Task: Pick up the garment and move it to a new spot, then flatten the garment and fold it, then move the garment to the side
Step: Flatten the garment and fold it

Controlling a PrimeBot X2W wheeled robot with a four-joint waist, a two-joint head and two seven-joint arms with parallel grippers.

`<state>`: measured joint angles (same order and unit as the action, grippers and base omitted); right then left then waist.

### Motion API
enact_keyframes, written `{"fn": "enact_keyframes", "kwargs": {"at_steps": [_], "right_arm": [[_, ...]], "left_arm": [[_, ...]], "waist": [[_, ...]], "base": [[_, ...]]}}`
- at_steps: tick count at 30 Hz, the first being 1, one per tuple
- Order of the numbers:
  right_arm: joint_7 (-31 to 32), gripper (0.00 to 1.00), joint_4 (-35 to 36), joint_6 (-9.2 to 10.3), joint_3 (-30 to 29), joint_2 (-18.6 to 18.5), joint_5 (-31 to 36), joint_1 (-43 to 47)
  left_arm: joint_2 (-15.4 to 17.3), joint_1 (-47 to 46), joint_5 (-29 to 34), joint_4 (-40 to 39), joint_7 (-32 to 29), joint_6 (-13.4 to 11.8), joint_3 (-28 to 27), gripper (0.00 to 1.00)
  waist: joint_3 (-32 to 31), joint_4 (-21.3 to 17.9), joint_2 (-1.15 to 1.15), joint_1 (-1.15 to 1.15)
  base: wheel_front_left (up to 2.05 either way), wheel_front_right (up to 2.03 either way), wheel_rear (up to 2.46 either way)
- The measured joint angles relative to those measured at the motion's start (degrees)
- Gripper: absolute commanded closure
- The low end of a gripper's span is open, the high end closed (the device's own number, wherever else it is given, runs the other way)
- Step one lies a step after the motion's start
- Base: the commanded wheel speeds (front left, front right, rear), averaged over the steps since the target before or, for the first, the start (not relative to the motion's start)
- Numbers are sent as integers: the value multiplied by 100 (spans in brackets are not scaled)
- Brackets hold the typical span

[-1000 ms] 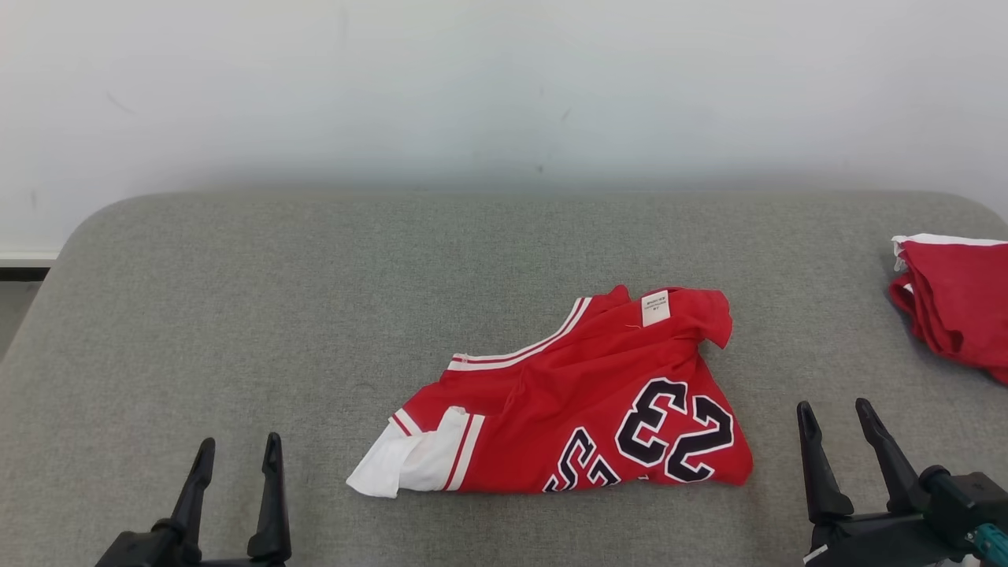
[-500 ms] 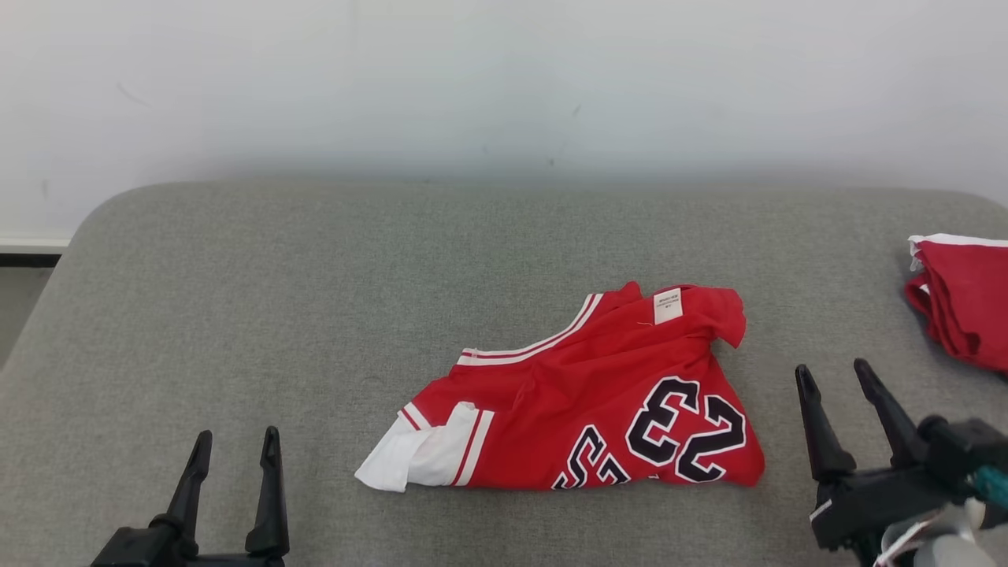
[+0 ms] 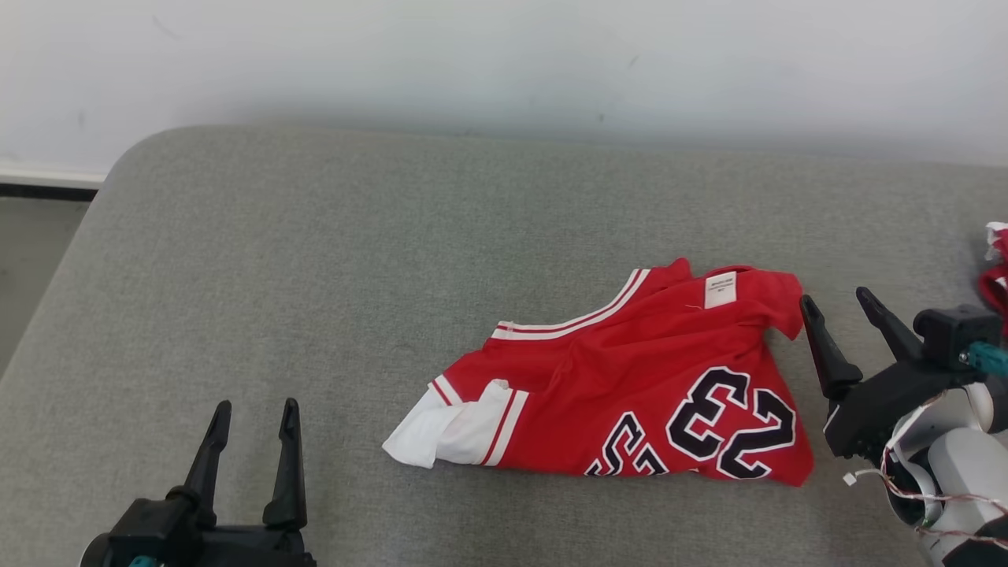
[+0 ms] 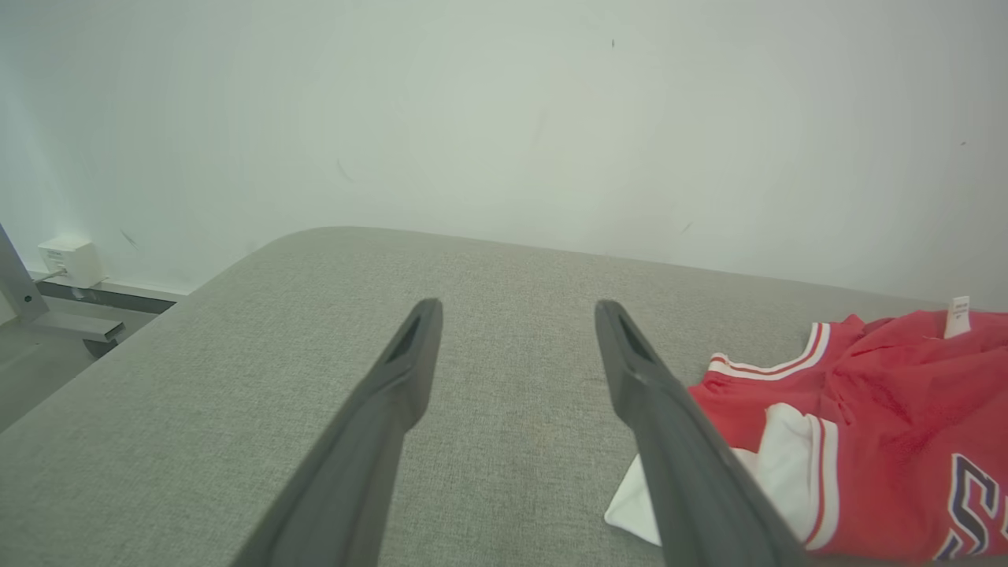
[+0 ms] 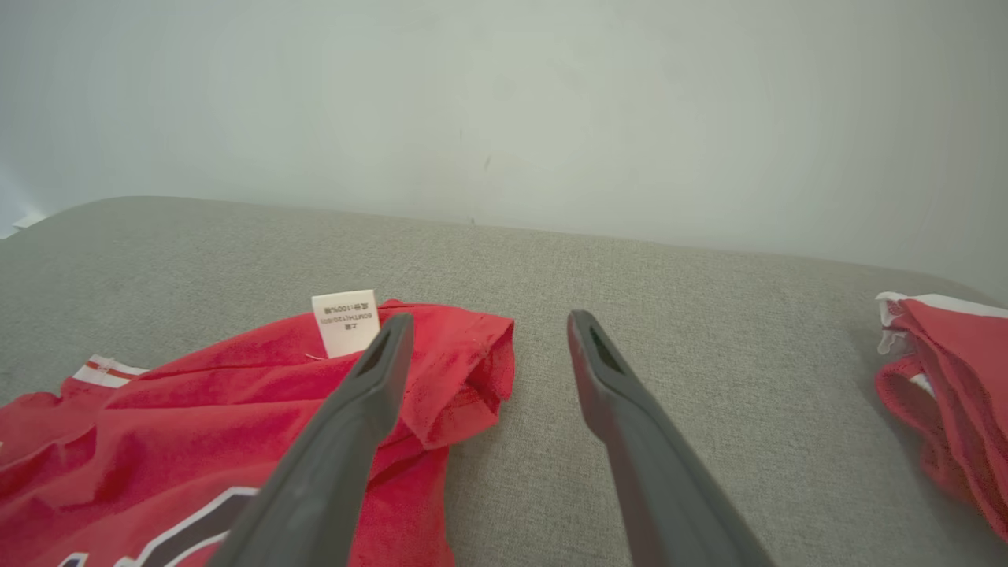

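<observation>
Your right dark two-fingered claw (image 3: 833, 296) hung spread apart and empty, just beside the tagged corner of the crumpled red fabric jersey (image 3: 630, 378).

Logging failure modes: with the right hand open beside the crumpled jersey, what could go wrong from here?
The right hand sits open at the bunched corner of the jersey; closing there may pinch just one loose fold.
The second red garment lies close by; the arm could snag it.
The left hand is not holding the white-trimmed end, so a lift may drag.
</observation>
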<state>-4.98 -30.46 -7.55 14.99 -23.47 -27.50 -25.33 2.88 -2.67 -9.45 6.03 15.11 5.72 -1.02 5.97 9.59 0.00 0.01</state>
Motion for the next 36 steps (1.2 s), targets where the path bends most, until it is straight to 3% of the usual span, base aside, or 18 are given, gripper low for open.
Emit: {"fn": "enact_keyframes", "kwargs": {"at_steps": [7,8,10,18,27,36], "right_arm": [[168,0,-680,-1,450,-98,-405,-481],[223,42,-781,0,508,-98,-486,-539],[265,100,-902,0,599,-93,-686,-624],[-191,100,-1174,0,1011,-234,-915,-1070],[-630,100,-1555,-1,1432,-431,-817,-2498],[-939,100,-1667,-1,1828,-339,-780,-3433]], "left_arm": [[0,-107,-83,8,0,-74,168,0],[-1,-120,-94,14,0,-75,178,0],[1,-159,-116,25,0,-78,171,0],[0,-185,-132,86,0,-115,162,0],[0,-304,-123,132,0,-83,202,0],[0,-262,-148,148,0,-127,145,0]], "waist": [[203,245,0,0],[228,278,0,0],[276,330,0,0],[309,366,0,0],[285,336,0,0],[190,307,0,-1]], "base": [[0,0,0],[0,0,0],[0,0,0],[0,0,0],[0,0,0],[0,0,0]]}}
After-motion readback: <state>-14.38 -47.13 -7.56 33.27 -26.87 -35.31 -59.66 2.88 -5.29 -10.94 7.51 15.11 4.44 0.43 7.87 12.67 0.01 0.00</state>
